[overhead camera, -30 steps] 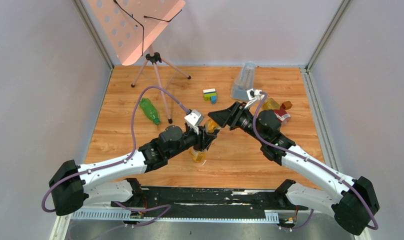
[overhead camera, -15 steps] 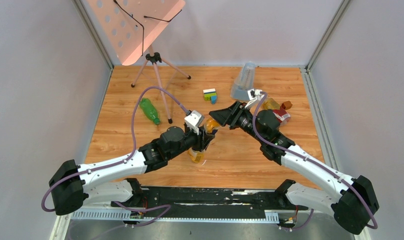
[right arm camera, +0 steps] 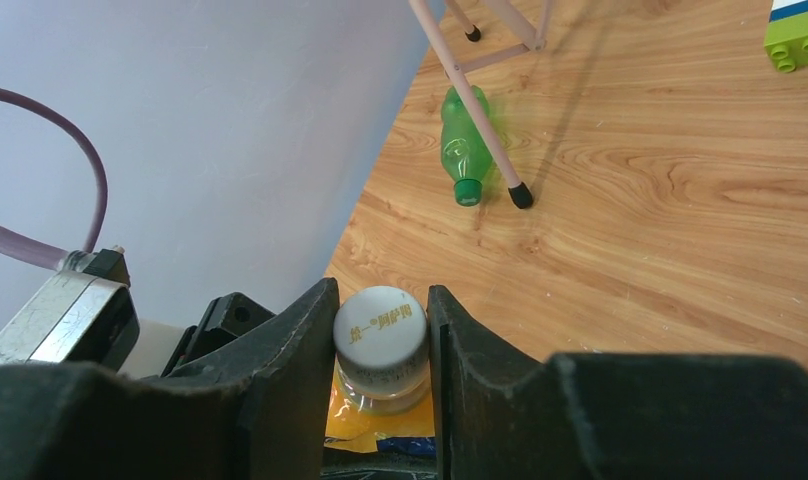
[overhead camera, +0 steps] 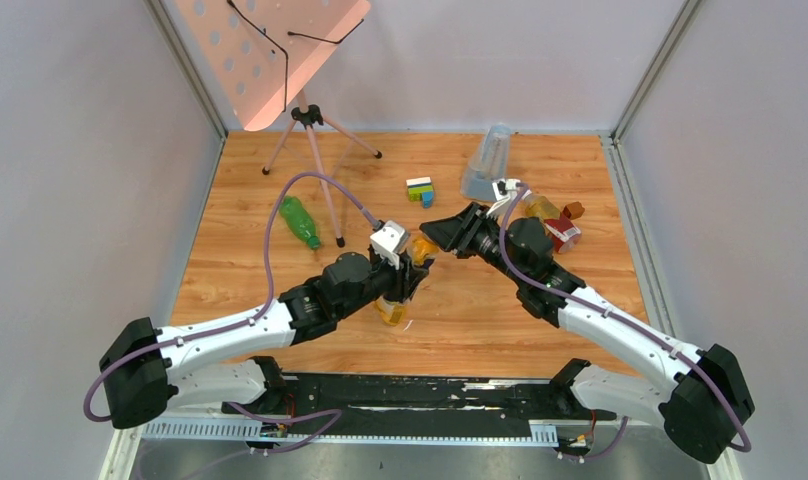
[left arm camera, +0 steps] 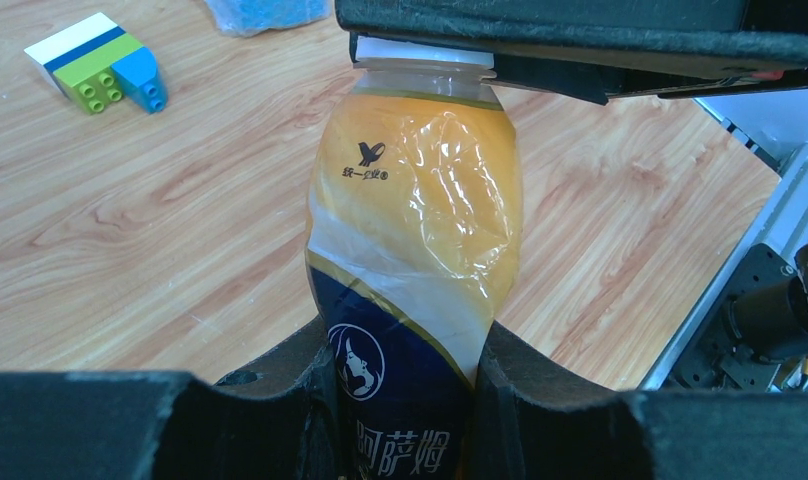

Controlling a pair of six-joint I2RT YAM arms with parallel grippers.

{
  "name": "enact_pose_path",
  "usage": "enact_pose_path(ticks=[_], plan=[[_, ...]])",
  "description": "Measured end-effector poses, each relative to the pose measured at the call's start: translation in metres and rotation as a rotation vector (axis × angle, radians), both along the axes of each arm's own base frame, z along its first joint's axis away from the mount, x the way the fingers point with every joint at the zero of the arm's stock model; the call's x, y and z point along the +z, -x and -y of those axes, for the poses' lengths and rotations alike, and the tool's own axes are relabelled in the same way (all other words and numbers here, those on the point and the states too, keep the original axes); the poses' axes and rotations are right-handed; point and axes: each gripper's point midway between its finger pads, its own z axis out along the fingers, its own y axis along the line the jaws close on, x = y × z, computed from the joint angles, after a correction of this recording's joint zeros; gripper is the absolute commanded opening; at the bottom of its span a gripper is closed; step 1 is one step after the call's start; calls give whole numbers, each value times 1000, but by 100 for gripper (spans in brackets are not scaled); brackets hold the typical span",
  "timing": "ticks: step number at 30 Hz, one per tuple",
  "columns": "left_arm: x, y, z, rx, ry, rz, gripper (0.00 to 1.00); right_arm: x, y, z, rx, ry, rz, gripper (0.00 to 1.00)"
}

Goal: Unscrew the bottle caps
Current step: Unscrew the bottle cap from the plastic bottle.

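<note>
Right tool [right arm camera: 380, 300] is closed on the white cap [right arm camera: 380, 340] of the amber bottle [left arm camera: 420, 200], whose lower body is clamped in the left tool [left arm camera: 405, 350].

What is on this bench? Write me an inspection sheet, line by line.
Surface: wooden table, no spills seen.
Job's things: yellow-label bottle held, white cap on; green bottle lying, green cap on; red-label bottle lying behind the right arm.
Clutter: toy bricks, clear container, reddish-brown block.
Grippers: left gripper shut on the yellow-label bottle's body; right gripper shut on the white cap.
Cables: purple cable looping from the left arm over the table.
Surroundings: grey walls; pink perforated board on a tripod, far left.
</note>
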Motion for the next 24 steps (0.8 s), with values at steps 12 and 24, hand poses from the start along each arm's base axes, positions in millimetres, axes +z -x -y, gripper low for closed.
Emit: enact_pose_path(ticks=[12,24], plan=[[-2,8,9,-109,56,-44,0,-2,11,14,108,-129,80,0],[38,45,26,-464,374,-87,0,50,59,24,305,-274,355,0]])
